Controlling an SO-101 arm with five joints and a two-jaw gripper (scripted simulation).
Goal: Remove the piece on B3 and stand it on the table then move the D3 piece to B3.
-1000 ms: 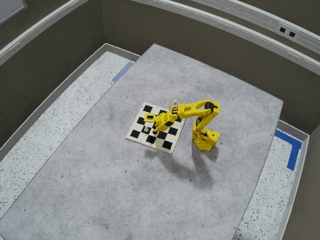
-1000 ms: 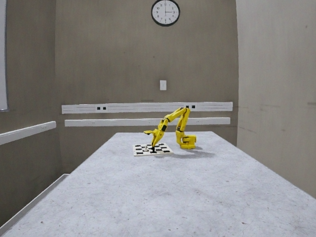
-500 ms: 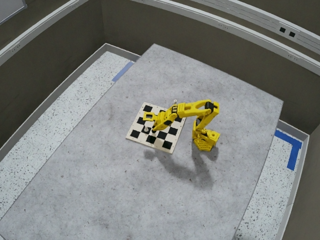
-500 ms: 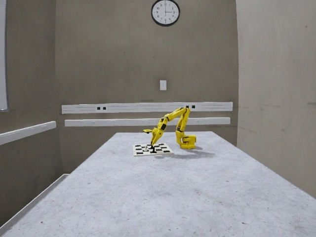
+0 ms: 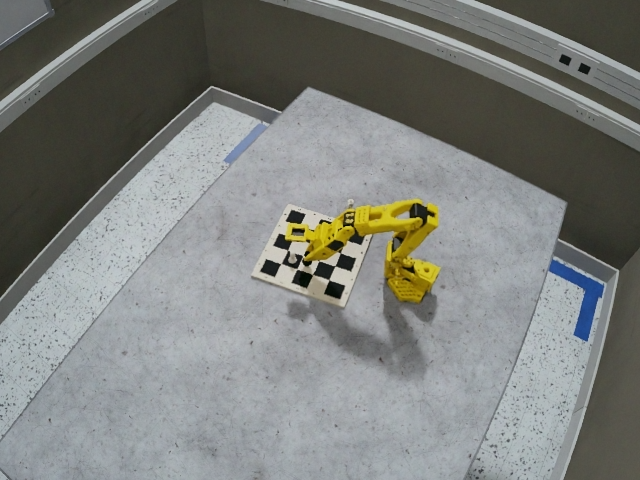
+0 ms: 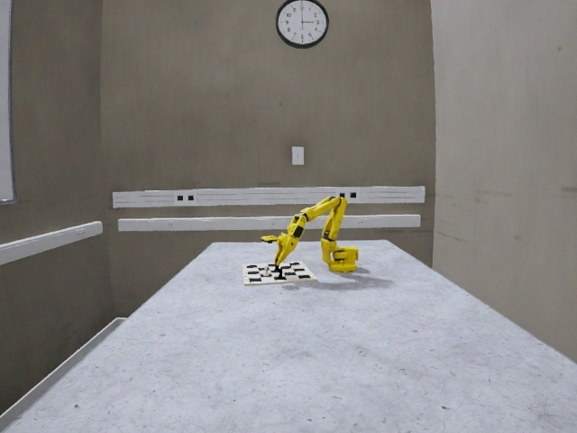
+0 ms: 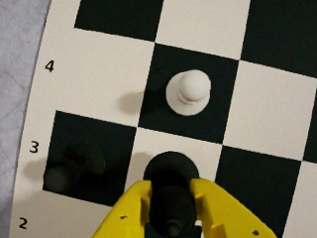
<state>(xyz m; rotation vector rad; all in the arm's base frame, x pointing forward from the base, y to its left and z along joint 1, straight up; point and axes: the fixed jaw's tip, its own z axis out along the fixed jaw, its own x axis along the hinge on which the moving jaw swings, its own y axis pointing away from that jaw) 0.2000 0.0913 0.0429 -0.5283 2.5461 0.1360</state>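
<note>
The checkered board (image 5: 304, 249) lies on the grey table beside the yellow arm; it also shows in the exterior view (image 6: 278, 272). My gripper (image 7: 173, 225) is shut on a black piece (image 7: 172, 185) and holds it upright, low over square B3. I cannot tell whether its base touches the board. In the top and exterior views the gripper (image 5: 306, 262) (image 6: 278, 266) points down at the board's near-left part. A white pawn (image 7: 188, 91) stands upright on B4, also seen from above (image 5: 293, 258). A black piece (image 7: 74, 166) stands on A3, close to the left of the held piece.
A small white piece (image 5: 350, 202) stands on the table just behind the board's far edge, near the arm's forearm. The arm's base (image 5: 412, 281) sits to the right of the board. The table's edges are far from the board.
</note>
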